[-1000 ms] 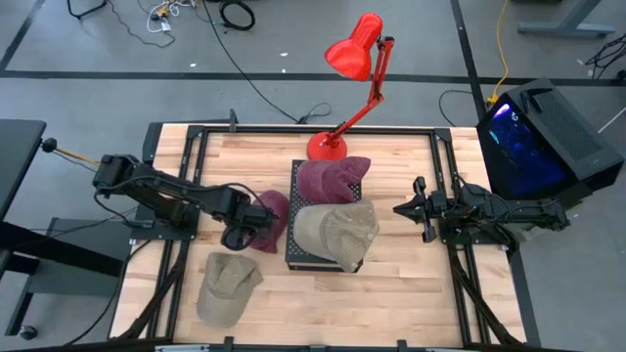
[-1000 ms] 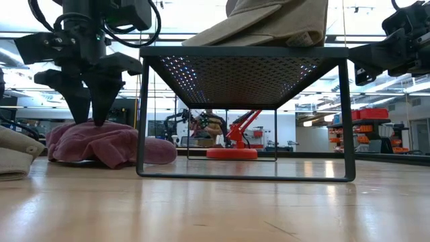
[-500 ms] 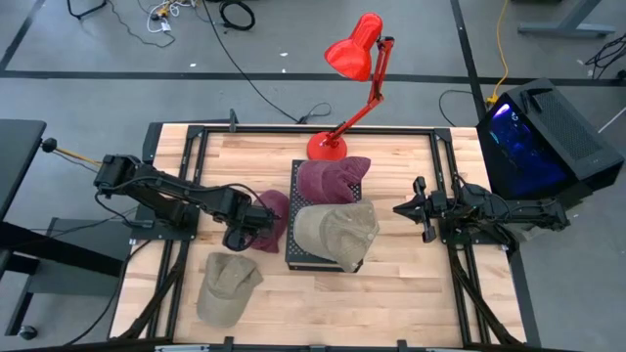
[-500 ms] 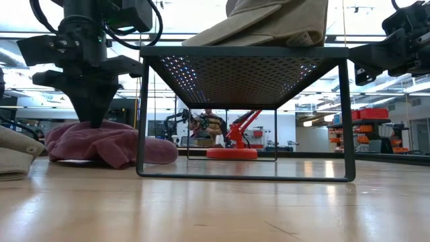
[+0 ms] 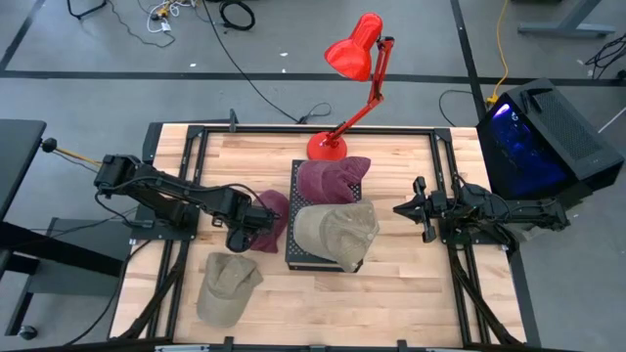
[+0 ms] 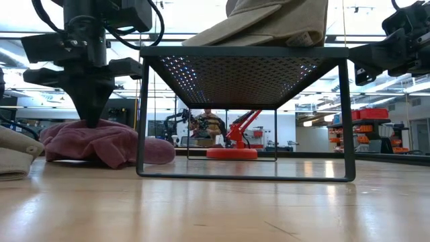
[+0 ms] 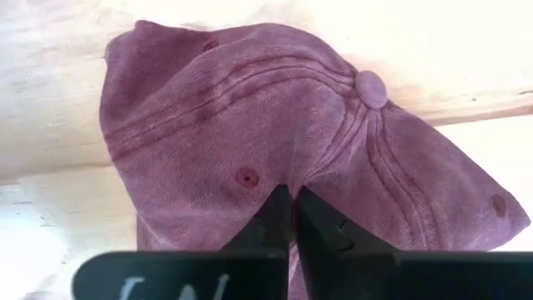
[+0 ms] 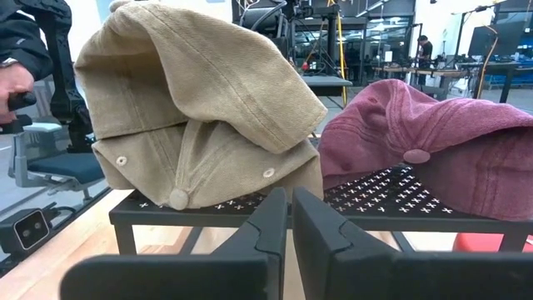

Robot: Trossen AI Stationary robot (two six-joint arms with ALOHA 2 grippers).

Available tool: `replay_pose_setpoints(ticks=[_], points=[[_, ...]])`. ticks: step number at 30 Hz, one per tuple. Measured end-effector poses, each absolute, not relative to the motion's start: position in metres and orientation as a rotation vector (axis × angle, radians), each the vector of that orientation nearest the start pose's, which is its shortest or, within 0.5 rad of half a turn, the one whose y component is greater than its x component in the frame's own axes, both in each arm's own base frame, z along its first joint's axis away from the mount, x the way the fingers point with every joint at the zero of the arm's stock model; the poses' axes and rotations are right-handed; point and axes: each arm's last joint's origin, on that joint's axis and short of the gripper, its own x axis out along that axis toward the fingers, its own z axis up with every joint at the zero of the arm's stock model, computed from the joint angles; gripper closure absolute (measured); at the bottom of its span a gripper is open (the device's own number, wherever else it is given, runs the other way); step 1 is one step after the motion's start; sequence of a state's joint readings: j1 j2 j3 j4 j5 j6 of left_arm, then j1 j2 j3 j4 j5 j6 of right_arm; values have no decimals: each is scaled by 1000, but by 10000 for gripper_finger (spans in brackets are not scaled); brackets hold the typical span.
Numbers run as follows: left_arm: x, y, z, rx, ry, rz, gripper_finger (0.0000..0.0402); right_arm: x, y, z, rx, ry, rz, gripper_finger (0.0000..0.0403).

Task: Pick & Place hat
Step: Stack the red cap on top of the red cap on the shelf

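**Left end effector pinching maroon hat on table — thin grip is the worry**

Risk: the left end effector (image 5: 245,235) is closing its fingers to almost nothing on the crown of the maroon hat (image 5: 269,217), so it is likely holding only a small fold of cloth. On a lift that fold could be slipping out, or the hat could be hanging lopsided and swinging. The hat is lying just beside the black mesh rack (image 5: 293,256), at the rack's 9 o'clock; a dangling brim could be catching the rack's edge or leg on the way up. The rack top is already carrying a tan hat (image 5: 335,233) and a second maroon hat (image 5: 333,179), so a careless placement could be nudging either one off.

Look of the hat: faded, washed maroon cotton, soft and collapsed flat on the table (image 5: 391,284), raised seams running to a top button (image 7: 371,87), small stitched eyelets showing.

Another tan hat (image 5: 227,286) is lying at the table's 7 o'clock. The right end effector (image 5: 419,209) is waiting at the rack's 3 o'clock, fingers together, holding nothing.
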State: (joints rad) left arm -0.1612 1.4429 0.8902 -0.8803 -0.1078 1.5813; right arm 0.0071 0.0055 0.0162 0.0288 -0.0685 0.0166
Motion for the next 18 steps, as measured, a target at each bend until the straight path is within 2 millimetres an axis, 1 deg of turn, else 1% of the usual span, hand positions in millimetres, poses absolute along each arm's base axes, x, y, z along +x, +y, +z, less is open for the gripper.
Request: replay_pose_setpoints(ticks=[5,10,16,18], points=[[236,-40,192,1460,1088,-1166,394,97,3,171,15,-39,76,376],[234,-43,196,1480,1072,-1157,394,97,3,171,15,-39,76,376],[228,-41,207,1515,1092,-1073,395,97,3,171,15,-39,76,376],[227,-41,215,1496,1096,-1041,394,97,3,171,15,-39,76,376]])
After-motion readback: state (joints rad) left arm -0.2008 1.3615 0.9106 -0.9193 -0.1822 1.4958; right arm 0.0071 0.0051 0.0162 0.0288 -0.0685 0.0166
